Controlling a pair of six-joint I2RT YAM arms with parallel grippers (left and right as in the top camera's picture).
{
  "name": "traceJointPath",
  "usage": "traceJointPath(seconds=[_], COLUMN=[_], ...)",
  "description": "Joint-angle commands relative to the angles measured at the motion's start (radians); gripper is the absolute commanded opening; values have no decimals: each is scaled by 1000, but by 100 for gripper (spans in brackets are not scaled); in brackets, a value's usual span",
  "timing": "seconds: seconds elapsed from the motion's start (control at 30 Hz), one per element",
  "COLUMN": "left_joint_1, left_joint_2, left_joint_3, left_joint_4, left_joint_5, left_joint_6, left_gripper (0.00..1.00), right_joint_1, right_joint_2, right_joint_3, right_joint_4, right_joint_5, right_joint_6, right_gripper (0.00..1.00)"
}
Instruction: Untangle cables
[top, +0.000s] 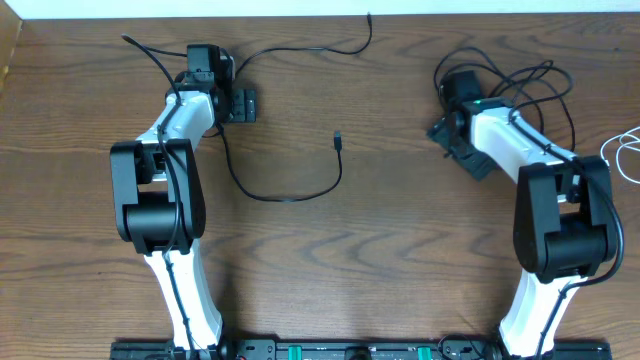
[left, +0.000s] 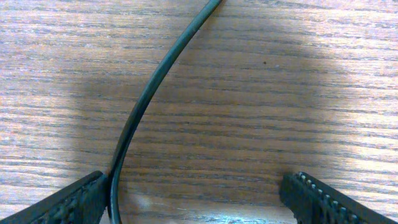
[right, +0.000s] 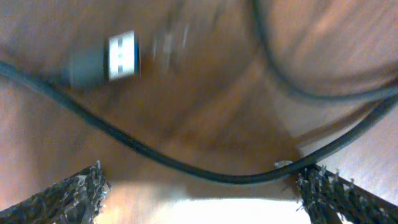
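- Worktop (top: 400, 250): brown wood-grain surface carrying both arms and all cables.
- Left tool (left: 199, 200): jaws stand wide apart, with nothing clamped between them. It is positioned low over the worktop at the far left.
- Long black cable (top: 270, 197): a single strand lying flat on the worktop. It emerges from beneath the left tool and curves in a wide loop toward the centre. It ends in a small plug (top: 338, 138) near mid-worktop, well apart from both tools.
- In the left wrist view this strand runs from the top edge down to the inner face of one finger (left: 74, 202). It is touching or just beside that finger; contact cannot be confirmed.
- Second black strand (top: 310, 50): thin, running from beside the left wrist toward the far edge of the worktop. It is the other end of the long black cable.
- Right tool (right: 202, 199): jaws fully spread, with nothing clamped. One black strand (right: 186, 171) crosses the gap and meets the tip of one finger. Whether it rests on that finger cannot be told.
- Bundle of black cables (top: 520, 85): overlapping loops at the far right, lying around and behind the right tool.
- USB plug (right: 112, 61): silver end on a grey body, blurred, lying beyond the fingers on the worktop.
- White cable (top: 625, 150): at the right edge beside the right arm, partly cut off by the frame.
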Motion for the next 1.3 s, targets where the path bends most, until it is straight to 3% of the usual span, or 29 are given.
traceJointPath(seconds=[0.0, 0.5, 0.87, 1.07, 1.27], left_joint_1=[3, 3, 3, 3, 3], left_joint_2=[56, 56, 56, 56, 56], left_joint_3=[-37, -37, -37, -37, -37], left_joint_4=[-26, -25, -25, -25, -25], left_joint_5=[17, 17, 17, 17, 17], left_joint_6=[2, 2, 2, 2, 2], left_gripper=[91, 92, 92, 92, 92], right_joint_1=[-56, -286, -522, -641, -652], right_joint_2=[151, 260, 260, 260, 249], right_joint_3=[-48, -34, -13, -11, -10], right_joint_4=[37, 283, 302, 307, 298], right_joint_5=[-68, -116, -116, -268, -396], right_joint_6=[-21, -31, -55, -203, -336], right_gripper=[99, 99, 95, 91, 97])
